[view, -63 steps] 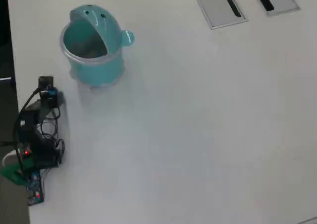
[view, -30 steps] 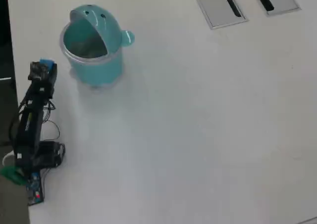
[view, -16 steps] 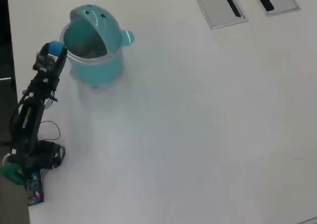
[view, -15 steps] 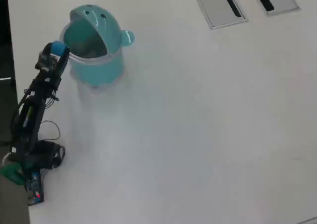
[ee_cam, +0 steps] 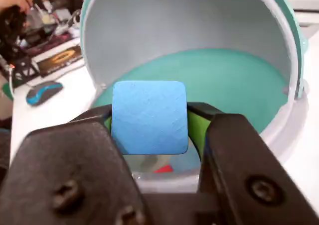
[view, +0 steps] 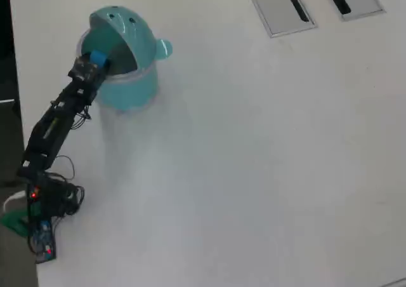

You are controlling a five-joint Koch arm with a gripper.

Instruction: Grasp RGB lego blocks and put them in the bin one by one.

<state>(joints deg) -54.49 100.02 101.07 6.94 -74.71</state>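
Clamped between the black jaws of the gripper sits the blue lego block, square face up toward the wrist camera, with a sliver of yellow-green showing at its right side against the right jaw; I can't tell whether that is a second block or part of the jaw. So the pincer is holding, not empty.

Directly past the block, the teal whale-shaped bin opens wide: its clear rim runs just beneath the jaws and its teal floor spreads out beyond them. Down inside, below the blue block, a small red scrap shows, which I take to be the red block already lying in the bin.

Relative to the bin, the block hangs above the near edge of the mouth, in front of the domed hood. From overhead, the gripper reaches in from the lower left of the bin, with the arm stretched back toward its base at the table's left edge.

My guess is that release is the step in hand: the bin lies straight below and ahead, so letting go should drop the block inside, though it is close to the near rim.
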